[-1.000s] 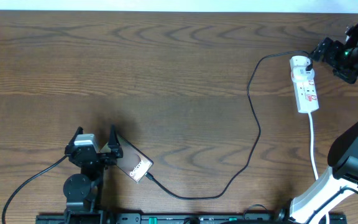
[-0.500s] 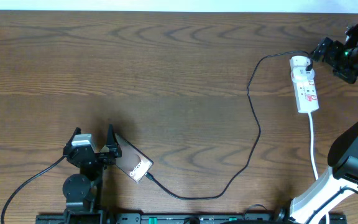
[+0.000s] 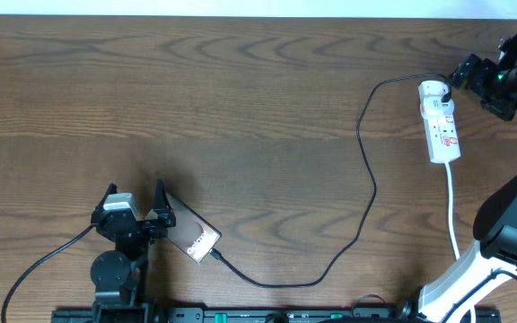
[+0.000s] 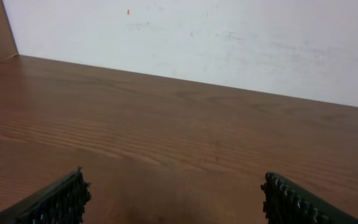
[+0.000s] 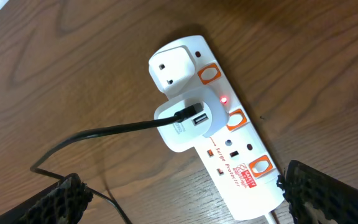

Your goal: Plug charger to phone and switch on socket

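Note:
The phone (image 3: 192,236), dark brown with white lettering, lies at an angle at the front left. The charger's black cable (image 3: 372,184) runs from the phone's lower end across the table to a white adapter (image 5: 183,123) plugged into the socket (image 3: 443,124). The socket is a white power strip; in the right wrist view (image 5: 244,163) a small red light glows beside the adapter. My left gripper (image 3: 135,192) is open and empty just left of the phone, over bare wood in its wrist view (image 4: 174,190). My right gripper (image 3: 470,82) is open just right of the strip's far end (image 5: 182,190).
The strip's white cord (image 3: 453,215) runs toward the front right, beside my right arm's base (image 3: 510,224). A second white plug (image 5: 169,62) sits in the strip's end outlet. A white wall (image 4: 229,37) borders the far table edge.
My left gripper held still. The right arm, the cable and the strip have not moved.

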Tool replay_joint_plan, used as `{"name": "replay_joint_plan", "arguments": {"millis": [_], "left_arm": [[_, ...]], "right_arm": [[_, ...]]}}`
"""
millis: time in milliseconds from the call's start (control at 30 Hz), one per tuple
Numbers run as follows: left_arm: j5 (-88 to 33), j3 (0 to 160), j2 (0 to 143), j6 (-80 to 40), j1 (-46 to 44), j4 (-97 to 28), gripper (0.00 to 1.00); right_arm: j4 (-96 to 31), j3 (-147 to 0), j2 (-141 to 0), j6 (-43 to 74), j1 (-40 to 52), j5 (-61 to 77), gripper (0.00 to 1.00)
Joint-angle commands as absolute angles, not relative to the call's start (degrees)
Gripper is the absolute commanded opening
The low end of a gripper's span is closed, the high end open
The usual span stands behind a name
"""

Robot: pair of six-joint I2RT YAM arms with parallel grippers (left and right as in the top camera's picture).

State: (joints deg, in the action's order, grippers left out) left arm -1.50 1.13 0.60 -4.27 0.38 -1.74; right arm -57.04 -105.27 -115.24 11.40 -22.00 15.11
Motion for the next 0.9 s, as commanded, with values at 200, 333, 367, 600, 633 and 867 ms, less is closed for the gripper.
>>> {"name": "replay_joint_plan", "arguments": {"millis": [200, 333, 367, 600, 633, 867], "left_arm": [[0.7, 0.2, 0.3, -4.4, 0.7, -4.2, 0.88], [0.7, 0.2, 0.3, -4.4, 0.7, -4.2, 0.88], [0.7, 0.2, 0.3, -4.4, 0.7, -4.2, 0.88], [0.7, 0.2, 0.3, -4.4, 0.7, -4.2, 0.88], [0.7, 0.2, 0.3, -4.4, 0.7, -4.2, 0.88], [0.7, 0.2, 0.3, -4.4, 0.7, -4.2, 0.88]], "right_arm": [[-57.0, -104.2, -109.3, 12.0, -22.0, 14.9, 0.99], [-57.1, -101.3, -99.2, 12.0, -21.3, 14.9, 0.99], [-57.0, -100.8, -97.2, 11.9, -21.0, 14.9, 0.99], [-56.1, -96.9, -81.8, 9.0, -16.2, 10.0, 0.99], [-55.8, -96.3, -79.7, 8.6, -14.7, 7.9, 0.99], [-30.7, -78.2, -66.7, -5.1, -0.7, 1.4, 0.99]]}}
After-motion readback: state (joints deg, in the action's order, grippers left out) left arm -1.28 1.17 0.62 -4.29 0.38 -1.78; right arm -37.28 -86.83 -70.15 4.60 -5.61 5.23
